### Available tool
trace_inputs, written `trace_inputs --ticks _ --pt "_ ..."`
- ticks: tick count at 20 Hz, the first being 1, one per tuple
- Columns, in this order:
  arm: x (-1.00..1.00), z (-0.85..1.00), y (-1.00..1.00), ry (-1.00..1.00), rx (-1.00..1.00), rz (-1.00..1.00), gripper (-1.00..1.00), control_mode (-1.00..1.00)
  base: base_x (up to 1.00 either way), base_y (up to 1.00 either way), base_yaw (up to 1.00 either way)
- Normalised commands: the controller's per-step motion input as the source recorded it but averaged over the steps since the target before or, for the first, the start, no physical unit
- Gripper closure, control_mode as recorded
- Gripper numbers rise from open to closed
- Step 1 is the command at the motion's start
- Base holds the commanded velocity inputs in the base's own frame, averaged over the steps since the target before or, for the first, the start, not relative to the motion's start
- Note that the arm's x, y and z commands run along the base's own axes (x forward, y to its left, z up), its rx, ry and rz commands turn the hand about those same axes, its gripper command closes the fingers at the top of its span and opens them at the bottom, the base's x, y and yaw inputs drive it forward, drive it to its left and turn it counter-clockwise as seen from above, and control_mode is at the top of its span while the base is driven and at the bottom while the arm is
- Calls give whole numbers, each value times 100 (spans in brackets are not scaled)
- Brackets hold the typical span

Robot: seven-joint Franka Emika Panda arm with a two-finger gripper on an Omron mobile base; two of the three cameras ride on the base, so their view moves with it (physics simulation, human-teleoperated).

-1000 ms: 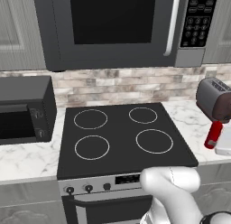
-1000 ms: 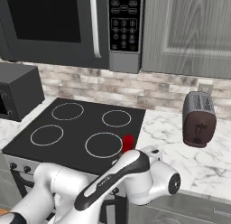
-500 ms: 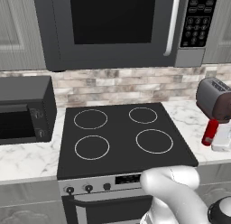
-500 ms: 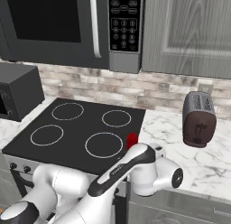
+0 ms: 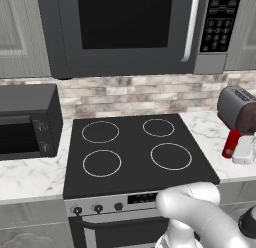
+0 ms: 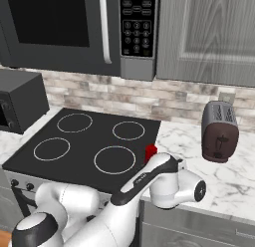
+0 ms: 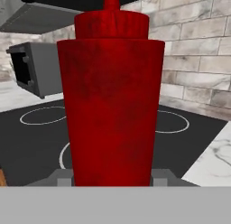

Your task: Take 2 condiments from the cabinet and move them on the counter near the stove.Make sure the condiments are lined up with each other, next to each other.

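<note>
Gripping the matte red squeeze bottle [image 7: 111, 101] upright, the gripper [image 5: 239, 151] holds it over the veined marble counter [image 6: 234, 179] right of the glossy black stove [image 5: 132, 152]; the left base view alone shows it beside the toaster [image 5: 238, 108].

In the left base view my bottle [image 5: 231, 143] is held at the right edge, over the counter [image 5: 210, 127] right of the stove [image 5: 135, 152], just before the toaster [image 5: 238, 108].
</note>
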Motion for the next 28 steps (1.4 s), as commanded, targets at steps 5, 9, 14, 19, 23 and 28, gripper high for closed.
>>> trace_inputs --ticks 5,9,14,19,23,28 --pt "1 -16 0 -4 0 5 100 -100 0 0 0" --pt "0 -8 0 -5 0 6 100 -100 0 0 0" --pt "6 -10 0 -3 0 4 100 -100 0 0 0" --pt "16 -13 0 0 0 4 100 -100 0 0 0" --pt "17 -14 0 0 0 3 100 -100 0 0 0" --pt "19 -16 0 0 0 1 100 -100 0 0 0"
